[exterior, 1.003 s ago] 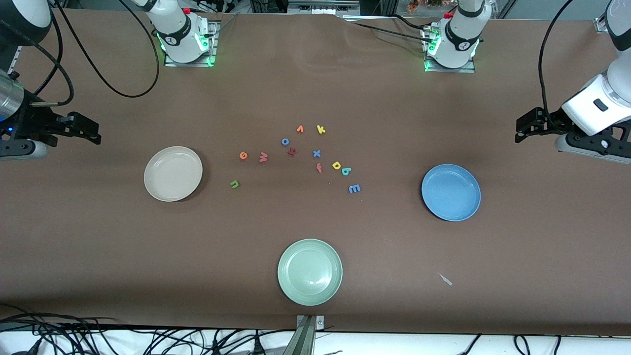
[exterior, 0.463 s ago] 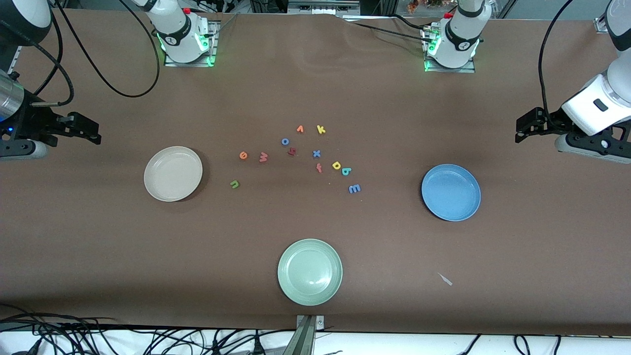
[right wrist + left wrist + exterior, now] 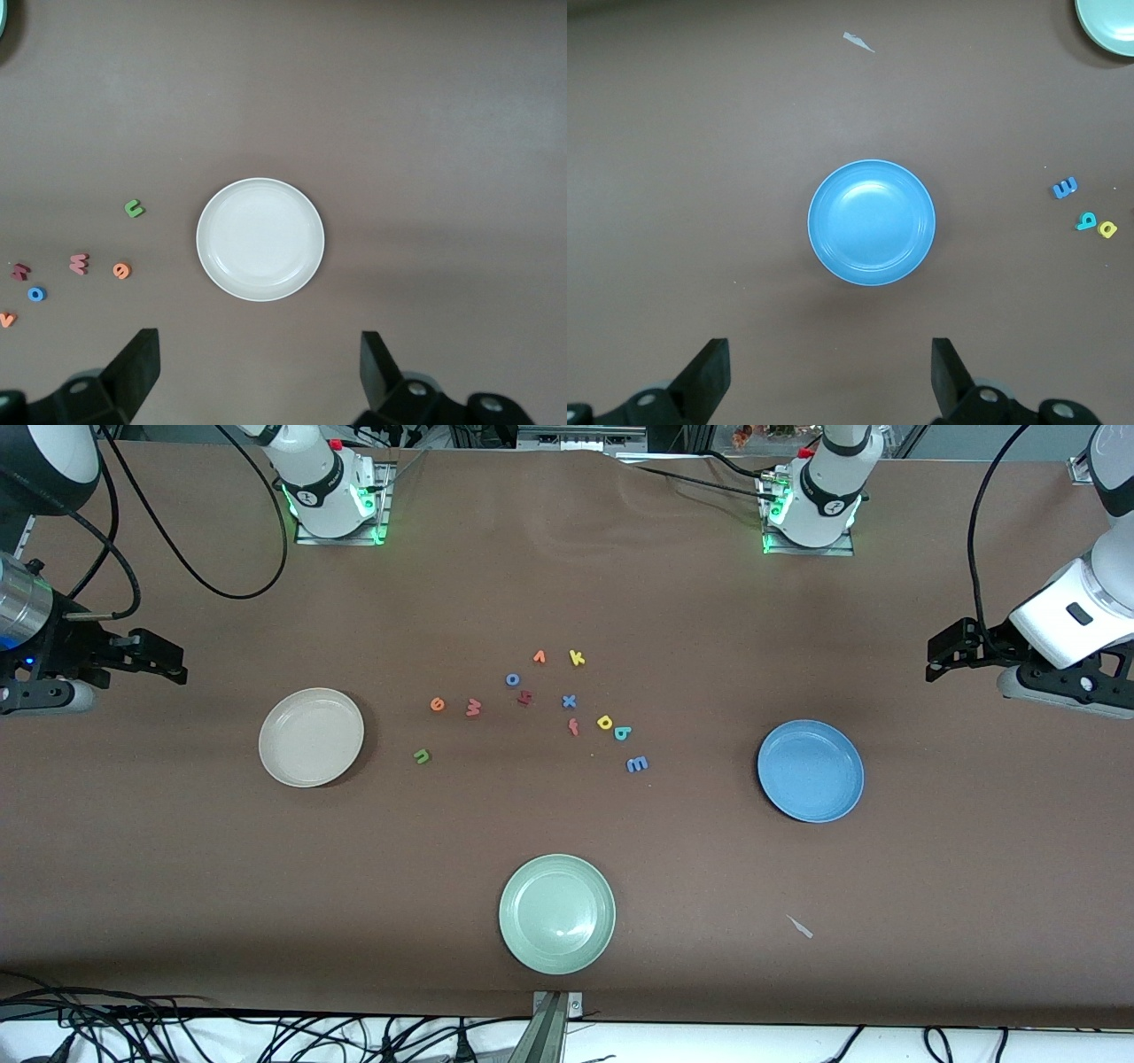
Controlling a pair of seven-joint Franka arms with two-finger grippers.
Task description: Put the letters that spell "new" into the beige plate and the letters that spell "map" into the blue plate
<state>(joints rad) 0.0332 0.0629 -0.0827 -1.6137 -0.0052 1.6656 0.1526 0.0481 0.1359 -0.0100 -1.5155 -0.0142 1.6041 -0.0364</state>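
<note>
Both grippers stand fully open and hold nothing. Right gripper (image 3: pixel 168 664) hangs over bare table at the right arm's end, with the beige plate (image 3: pixel 311 737) the closest object; its wrist view shows the two fingertips (image 3: pixel 142 354) spread wide, the plate (image 3: pixel 260 239) centred between them. Left gripper (image 3: pixel 943 657) hangs over bare table at the left arm's end, near the blue plate (image 3: pixel 811 771), which its wrist view likewise centres (image 3: pixel 872 222) between spread fingertips (image 3: pixel 713 359). Neither plate contains a letter. Between the two plates lies the scatter of foam letters. Green n (image 3: pixel 422 756) lies closest to the beige plate, with orange e (image 3: pixel 437 704) and salmon-red w (image 3: pixel 473 708) just beside each other, farther from the front camera. Yellow a (image 3: pixel 605 723) touches teal p (image 3: pixel 623 733); blue m (image 3: pixel 637 763) lies near them, toward the blue plate. A pale green plate (image 3: pixel 557 914) sits nearest the front camera, well apart from the letters.
</note>
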